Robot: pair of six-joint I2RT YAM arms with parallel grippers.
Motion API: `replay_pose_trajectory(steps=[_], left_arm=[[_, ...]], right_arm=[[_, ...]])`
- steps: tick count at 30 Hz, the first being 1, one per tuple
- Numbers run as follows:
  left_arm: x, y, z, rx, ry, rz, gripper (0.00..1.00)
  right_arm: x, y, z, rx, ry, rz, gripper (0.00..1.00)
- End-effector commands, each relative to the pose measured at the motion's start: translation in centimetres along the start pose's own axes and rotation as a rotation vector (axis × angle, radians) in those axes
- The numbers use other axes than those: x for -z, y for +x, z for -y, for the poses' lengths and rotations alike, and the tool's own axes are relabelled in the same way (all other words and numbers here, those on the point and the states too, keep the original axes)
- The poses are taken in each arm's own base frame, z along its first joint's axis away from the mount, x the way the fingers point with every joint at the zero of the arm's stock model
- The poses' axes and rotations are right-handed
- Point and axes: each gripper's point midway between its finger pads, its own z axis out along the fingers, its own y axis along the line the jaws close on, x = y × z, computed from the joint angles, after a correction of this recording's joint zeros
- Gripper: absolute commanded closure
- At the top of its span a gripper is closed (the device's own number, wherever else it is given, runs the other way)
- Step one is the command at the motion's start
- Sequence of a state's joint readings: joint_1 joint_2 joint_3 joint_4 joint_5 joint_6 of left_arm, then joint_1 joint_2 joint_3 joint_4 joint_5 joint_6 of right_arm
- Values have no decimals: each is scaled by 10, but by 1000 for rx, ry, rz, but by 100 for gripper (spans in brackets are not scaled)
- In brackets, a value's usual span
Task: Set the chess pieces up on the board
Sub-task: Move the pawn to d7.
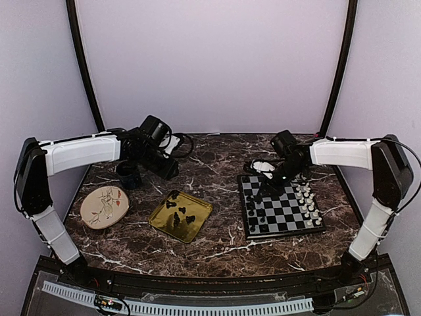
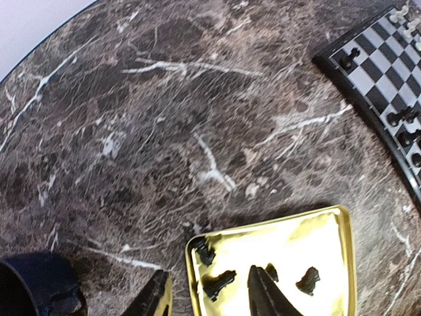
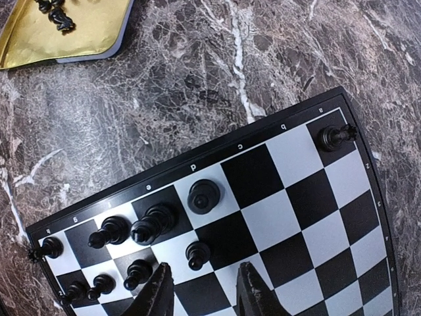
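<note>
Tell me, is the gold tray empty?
Not empty: several black chess pieces lie on the gold tray.

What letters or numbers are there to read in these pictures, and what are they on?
"a", "b", "c", "d", "e", "g": white letters along the dark rim of the board, seen from the right wrist.
Mark between "e" and "g": too blurred to read.
Marks on the board's side rims: too small to read.
Gold tray: no writing visible.

Board (image 1: 287, 212): one
Gold tray (image 1: 161, 220): one
Floral plate (image 1: 92, 212): one
Black pieces on board (image 3: 204, 195): at least nine
Black pieces in tray (image 2: 220, 283): at least four
White pieces (image 1: 309, 204): too small to count
</note>
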State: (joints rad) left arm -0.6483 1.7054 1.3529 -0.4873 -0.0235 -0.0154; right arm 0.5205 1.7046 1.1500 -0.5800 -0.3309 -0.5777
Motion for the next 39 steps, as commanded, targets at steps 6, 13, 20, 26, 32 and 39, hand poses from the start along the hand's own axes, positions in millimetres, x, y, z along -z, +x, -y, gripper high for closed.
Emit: replay_pose_trajectory(steps=[6,13,20,26,32,39], left_arm=[[13,-12,-3,39,42,64,59],[15,-12,-3,39,41,69,60],[12,-10,-2,37,44,59,60],[12,-11,-2,35,45,57,60],[9,-10,0,35,54,49,60],[7,-8,1,36,60,42,60]], right_arm=[[-19,-2,7,6,-1,-82,68],[-26,3,2,-10,-37,-101,71],[-29,7,-3,-21,-68,-113,81],[-23,8,-11,-17,-81,-97,89],[-18,8,-18,-16,-100,-83,93],[-19,14,-19,-20,-102,-96,94]])
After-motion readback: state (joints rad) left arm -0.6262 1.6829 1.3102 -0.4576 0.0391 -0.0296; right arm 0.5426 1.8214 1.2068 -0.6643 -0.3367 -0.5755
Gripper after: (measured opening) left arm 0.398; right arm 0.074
